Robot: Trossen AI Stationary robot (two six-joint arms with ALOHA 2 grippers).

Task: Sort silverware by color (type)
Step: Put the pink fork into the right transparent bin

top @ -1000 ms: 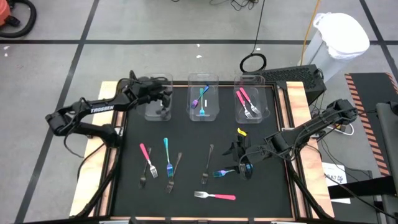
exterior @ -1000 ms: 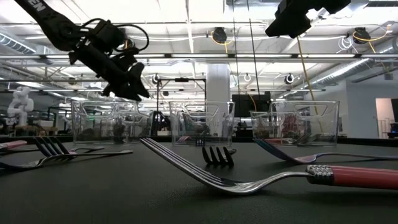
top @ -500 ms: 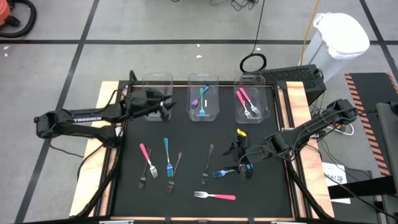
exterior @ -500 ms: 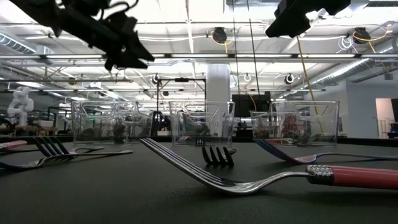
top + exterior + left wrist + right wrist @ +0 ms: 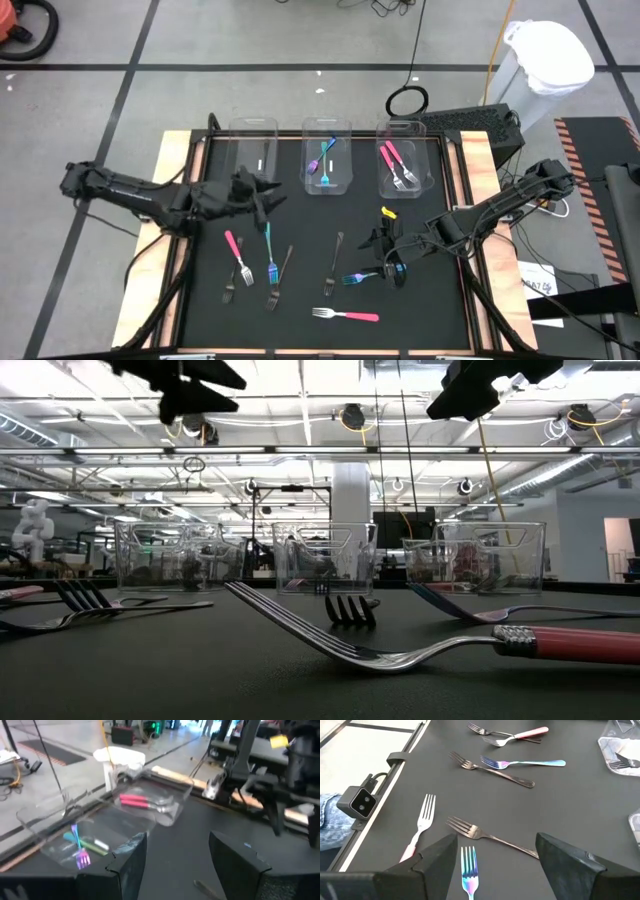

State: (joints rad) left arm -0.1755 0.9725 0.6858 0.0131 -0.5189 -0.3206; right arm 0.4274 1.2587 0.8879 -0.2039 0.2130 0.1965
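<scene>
The left gripper (image 5: 262,190) hangs open and empty, the pink fork (image 5: 236,252) and blue fork (image 5: 270,250) just at its 6 o'clock. I think picking comes next. At 3 o'clock, the right gripper (image 5: 386,262) waits wide open over another blue fork (image 5: 358,277).

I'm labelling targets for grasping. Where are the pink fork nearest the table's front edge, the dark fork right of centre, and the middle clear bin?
pink fork (image 5: 346,316), high view, on its handle near the neck.
dark fork (image 5: 334,264), high view, mid-handle.
middle clear bin (image 5: 327,127), high view, on its far rim.
</scene>
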